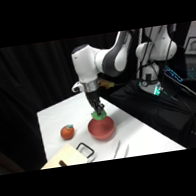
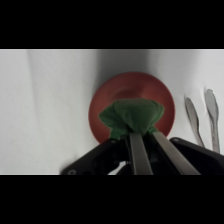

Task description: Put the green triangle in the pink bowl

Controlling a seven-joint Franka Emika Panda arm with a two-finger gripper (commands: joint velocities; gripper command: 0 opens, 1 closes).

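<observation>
The pink bowl (image 1: 101,127) stands on the white table near its middle, and in the wrist view the pink bowl (image 2: 134,91) fills the centre. My gripper (image 1: 97,113) hangs straight over the bowl. It is shut on the green triangle (image 1: 97,114), which sits just above the bowl. In the wrist view the green triangle (image 2: 131,116) is pinched at the tips of my gripper (image 2: 144,134) and covers the near part of the bowl's inside.
A red-orange round fruit (image 1: 67,132) with a green stem lies left of the bowl. Metal tongs (image 2: 201,120) lie beside the bowl, tongs (image 1: 119,148) near the table's front edge. A tan board (image 1: 64,156) and a black loop (image 1: 85,149) sit at the front left.
</observation>
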